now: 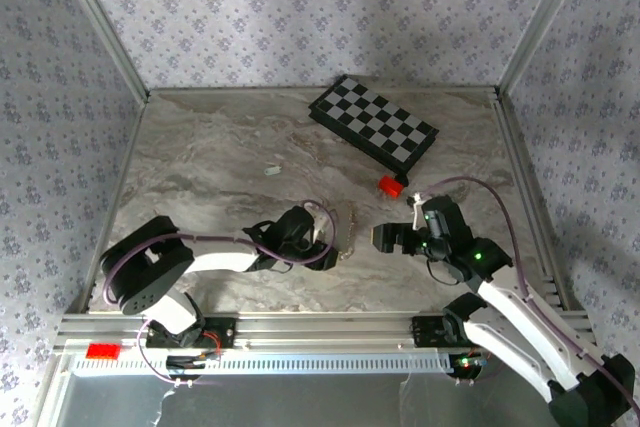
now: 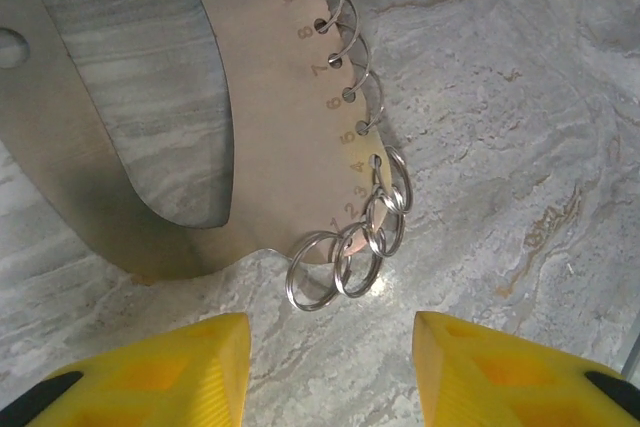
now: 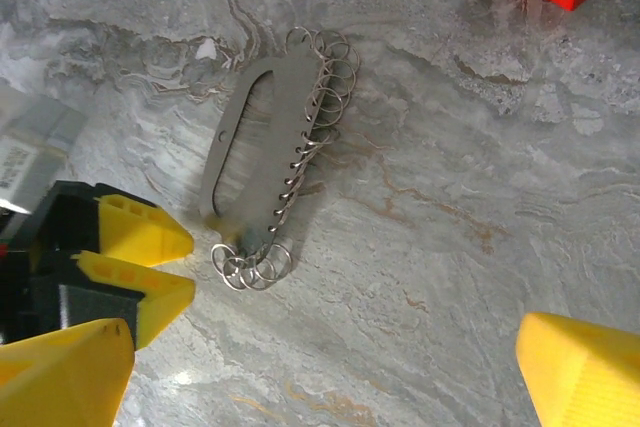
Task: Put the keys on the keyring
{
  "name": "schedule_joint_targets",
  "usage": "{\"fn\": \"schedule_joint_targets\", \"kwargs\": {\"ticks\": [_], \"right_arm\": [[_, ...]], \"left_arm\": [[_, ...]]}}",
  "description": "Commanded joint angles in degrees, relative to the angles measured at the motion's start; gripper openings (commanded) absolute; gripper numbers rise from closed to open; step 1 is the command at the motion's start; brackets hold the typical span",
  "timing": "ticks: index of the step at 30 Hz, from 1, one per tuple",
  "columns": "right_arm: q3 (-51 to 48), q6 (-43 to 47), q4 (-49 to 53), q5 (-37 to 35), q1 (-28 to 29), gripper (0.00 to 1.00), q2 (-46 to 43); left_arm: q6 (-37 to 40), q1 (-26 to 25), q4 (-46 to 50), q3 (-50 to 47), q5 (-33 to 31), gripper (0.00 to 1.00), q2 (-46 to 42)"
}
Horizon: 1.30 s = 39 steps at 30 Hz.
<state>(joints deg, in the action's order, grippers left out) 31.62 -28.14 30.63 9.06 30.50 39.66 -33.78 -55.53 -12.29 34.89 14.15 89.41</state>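
The keyring (image 3: 232, 157) lies flat on the marble table. It is a grey metal elongated oval with a long slot, and several small split rings (image 3: 252, 265) hang along one numbered edge (image 2: 350, 247). In the top view the keyring (image 1: 347, 232) lies between the two arms. My left gripper (image 2: 330, 347) is half open and closing, its yellow fingertips (image 3: 150, 237) just short of the end rings and touching nothing. My right gripper (image 3: 320, 377) is open wide above bare table, to the right of the keyring. A small mint-green key piece (image 1: 270, 171) lies just left of centre. The silver-grey keys are out of view.
A red block (image 1: 390, 186) sits just beyond the right gripper (image 1: 395, 237). A folded chessboard (image 1: 373, 122) lies at the back, right of centre. Patterned walls with metal rails enclose the table on three sides.
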Motion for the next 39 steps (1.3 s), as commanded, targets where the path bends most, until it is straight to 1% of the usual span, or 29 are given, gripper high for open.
{"fn": "schedule_joint_targets", "kwargs": {"ticks": [1, 9, 21, 33, 39], "right_arm": [[-1.03, -1.28, 1.31, 0.76, -0.51, 1.0, -0.99], [-1.21, -1.41, 1.38, 0.81, -0.83, 1.0, -0.9], [-1.47, -1.56, 0.74, 0.43, -1.06, 1.0, -0.99], [-1.69, -1.64, 1.18, 1.05, -1.5, 1.0, -1.51], [-1.89, -1.52, 1.23, 1.42, -2.0, 1.0, -1.78]], "left_arm": [[-0.23, -0.37, -2.0, 1.66, 0.44, 0.45, 0.82], [-0.06, -0.37, -2.61, 1.92, 0.26, 0.42, 2.41], [-1.07, -0.46, -7.27, 0.33, 0.34, 0.39, 3.45], [-2.08, -0.46, -9.28, 0.17, -0.13, 0.35, 5.25], [-2.56, -0.46, -9.84, -0.41, -0.09, 0.29, 5.41]]}}
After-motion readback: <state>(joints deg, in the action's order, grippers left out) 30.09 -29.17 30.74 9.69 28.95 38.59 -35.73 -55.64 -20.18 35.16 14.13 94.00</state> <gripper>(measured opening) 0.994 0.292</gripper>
